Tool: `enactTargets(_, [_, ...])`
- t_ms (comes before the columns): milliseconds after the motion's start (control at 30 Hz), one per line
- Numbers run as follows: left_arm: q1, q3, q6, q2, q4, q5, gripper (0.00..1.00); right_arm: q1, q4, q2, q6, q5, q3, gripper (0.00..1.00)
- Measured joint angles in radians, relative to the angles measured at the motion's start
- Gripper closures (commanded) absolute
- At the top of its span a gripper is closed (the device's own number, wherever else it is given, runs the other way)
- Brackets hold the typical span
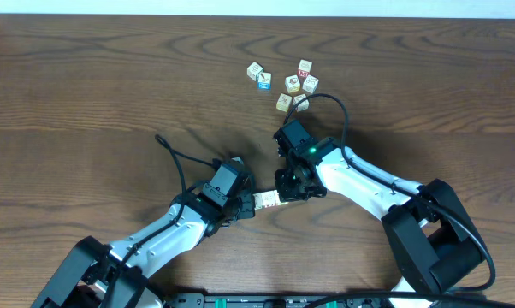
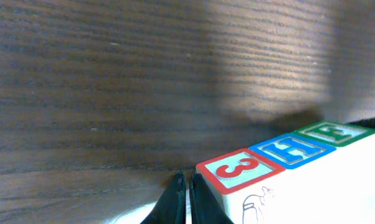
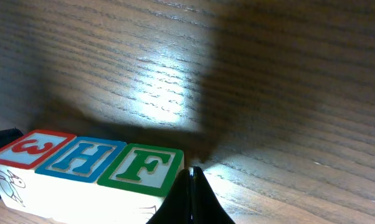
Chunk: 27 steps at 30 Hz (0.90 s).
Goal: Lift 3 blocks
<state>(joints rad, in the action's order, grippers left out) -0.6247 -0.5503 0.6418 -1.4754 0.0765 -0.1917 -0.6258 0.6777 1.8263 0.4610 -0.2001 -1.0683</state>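
Three blocks form a tight row between my two grippers, seen small in the overhead view [image 1: 267, 201]. Their top faces show a red 3 [image 2: 240, 169], a blue H [image 2: 299, 149] and a green F [image 2: 335, 132]. My left gripper [image 2: 186, 177] is shut, with nothing between its fingers, and its outer side lies against the 3 block's end. My right gripper [image 3: 190, 171] is likewise shut and rests against the F block [image 3: 141, 168], beyond which sit the H [image 3: 81, 158] and 3 [image 3: 32, 149]. A dark shadow lies on the wood behind the row.
Several loose picture cubes [image 1: 285, 83] are clustered at the back of the brown wooden table [image 1: 86, 94], beyond the right arm [image 1: 360, 184]. A black cable [image 1: 336, 107] loops over near them. The left arm [image 1: 176, 227] reaches in from the front left.
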Motion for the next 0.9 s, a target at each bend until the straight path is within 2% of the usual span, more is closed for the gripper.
enactTargets(267, [0.000,-0.006,-0.032,0.000,0.014,-0.003,0.93,0.000,-0.002,0.000,-0.006,-0.001,0.000,0.99])
enactTargets(600, [0.000,-0.013,0.059,-0.002,0.018,0.000,0.93,0.000,-0.001,-0.002,0.009,-0.004,0.002,0.99])
enactTargets(900, [-0.027,-0.013,0.073,-0.002,0.026,0.019,0.93,0.000,0.005,-0.012,0.011,-0.008,0.012,0.99])
